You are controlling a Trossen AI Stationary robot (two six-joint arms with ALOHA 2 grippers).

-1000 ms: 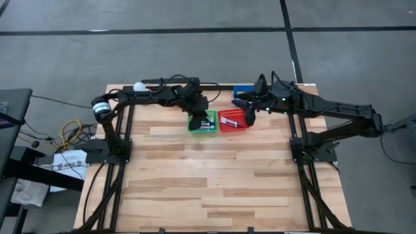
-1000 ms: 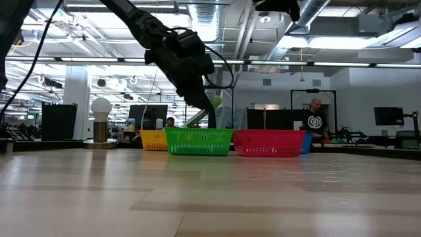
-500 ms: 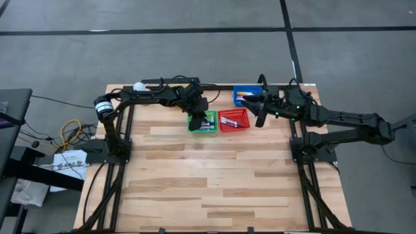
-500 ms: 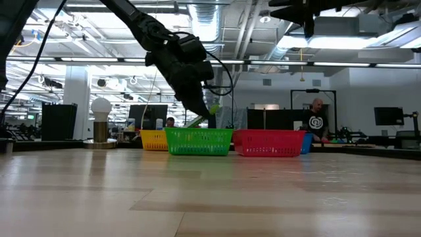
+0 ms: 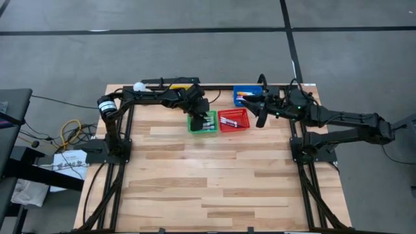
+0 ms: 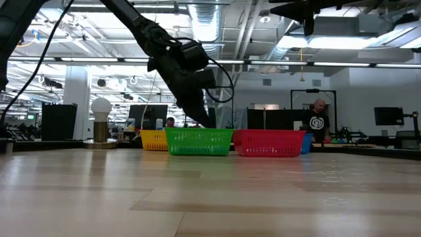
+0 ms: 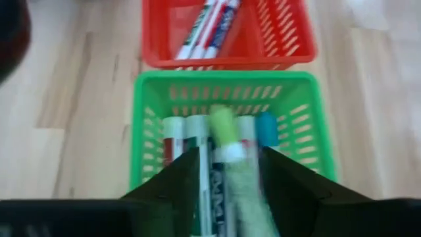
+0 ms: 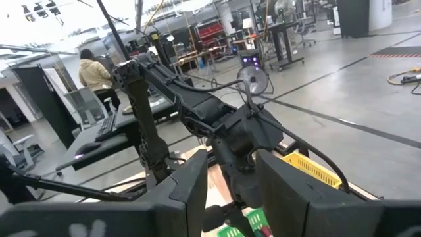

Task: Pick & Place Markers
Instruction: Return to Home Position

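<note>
My left gripper (image 5: pixel 201 117) (image 6: pixel 205 122) reaches slanting down into the green basket (image 5: pixel 203 123) (image 6: pixel 198 141) at the table's far middle. Its fingers stand open in the left wrist view (image 7: pixel 227 191). A green marker (image 7: pixel 227 141) shows blurred between them, lying over several markers (image 7: pixel 191 141) on the basket's floor. The red basket (image 5: pixel 234 120) (image 7: pixel 227 60) next to it holds white-bodied markers (image 7: pixel 207 29). My right gripper (image 5: pixel 260 117) (image 8: pixel 230 197) hangs open and empty above the table, right of the red basket. My left gripper has the green marker (image 7: pixel 230 155) between its spread fingers, lying along them. Its image is blurred, and I cannot tell whether either finger touches it.
A blue basket (image 5: pixel 247 94) with markers stands at the far edge behind the red one. A yellow basket (image 6: pixel 153 139) stands behind the green one. A white ball-shaped object (image 5: pixel 138 86) sits at the far left corner. The near half of the wooden table (image 5: pixel 208 188) holds nothing.
My right gripper has drawn back from over the red basket toward the table's right edge, then kept still. My left gripper has sunk a little into the green basket. The green marker tip that stuck out at its fingertips in the low view no longer shows there.
</note>
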